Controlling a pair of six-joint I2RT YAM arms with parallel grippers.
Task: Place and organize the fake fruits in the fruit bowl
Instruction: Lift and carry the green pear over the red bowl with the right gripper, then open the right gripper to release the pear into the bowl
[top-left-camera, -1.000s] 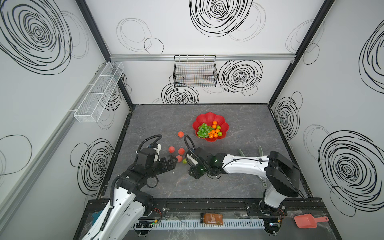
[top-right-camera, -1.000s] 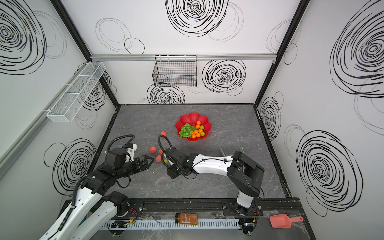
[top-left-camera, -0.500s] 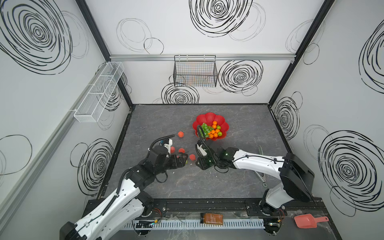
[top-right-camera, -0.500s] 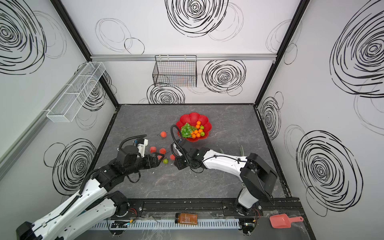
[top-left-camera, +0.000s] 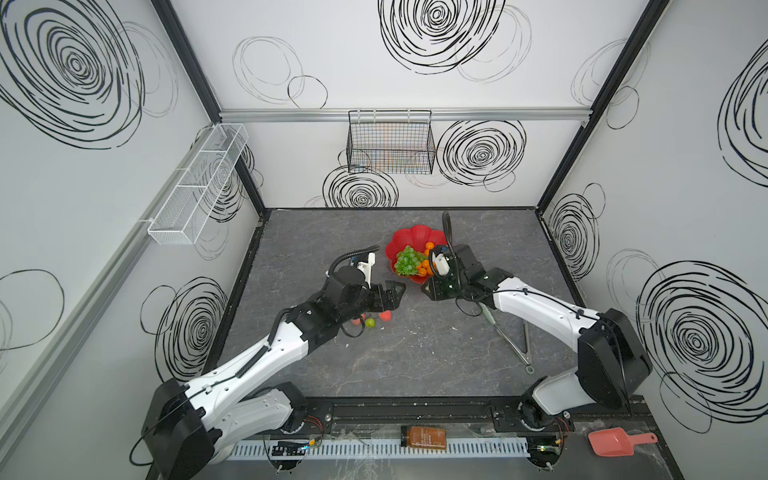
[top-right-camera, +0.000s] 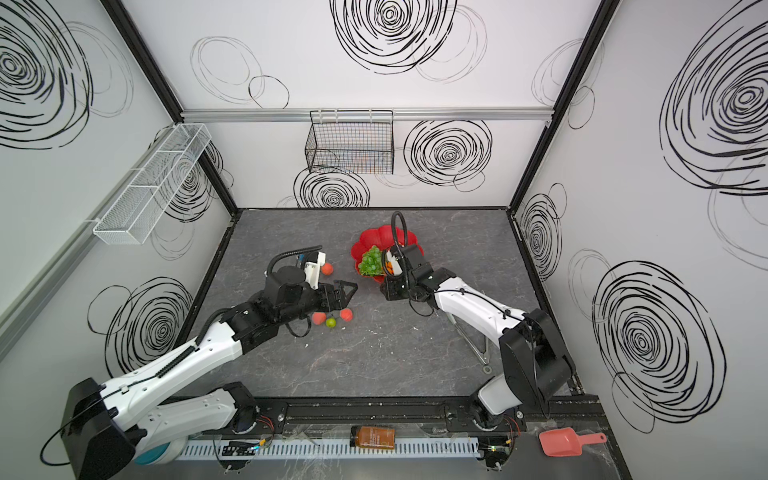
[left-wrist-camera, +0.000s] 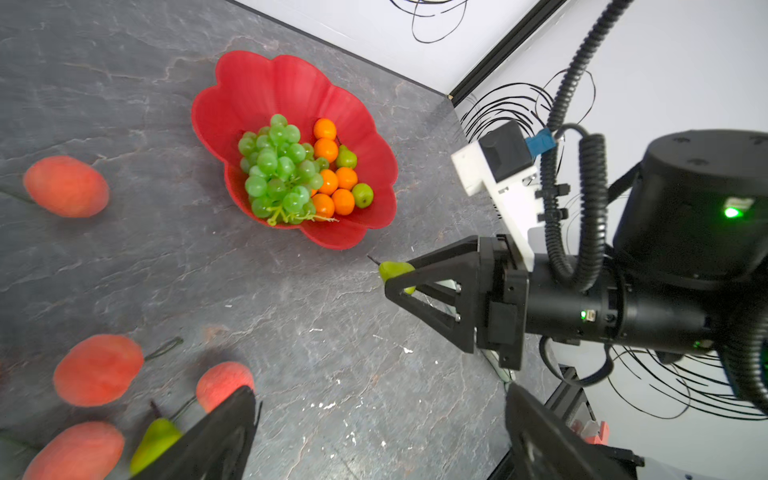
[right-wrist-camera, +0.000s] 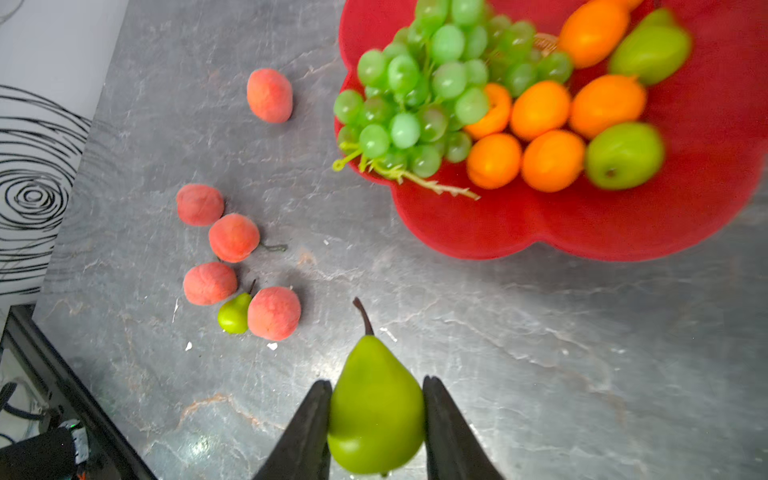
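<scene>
Right wrist view: the right end effector (right-wrist-camera: 377, 384) clamps a small green plastic pear (right-wrist-camera: 376, 419), carried from the loose pile to just short of the glossy red flower-shaped plastic bowl (right-wrist-camera: 582, 232). The left end effector (top-left-camera: 395, 296) hovers wide open and empty over the remaining pinkish-red plastic peaches (right-wrist-camera: 233, 237).

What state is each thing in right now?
Bowl: upright, partly filled.
Grapes: in bowl.
Oranges: in bowl.
Green fruits: in bowl.
Right gripper: shut on pear.
Pear: held, outside bowl.
Left gripper: open, empty.
Peaches: five loose on table.
Small pear: on table, touching a peach.
Tongs: lying on table, untouched.
</scene>
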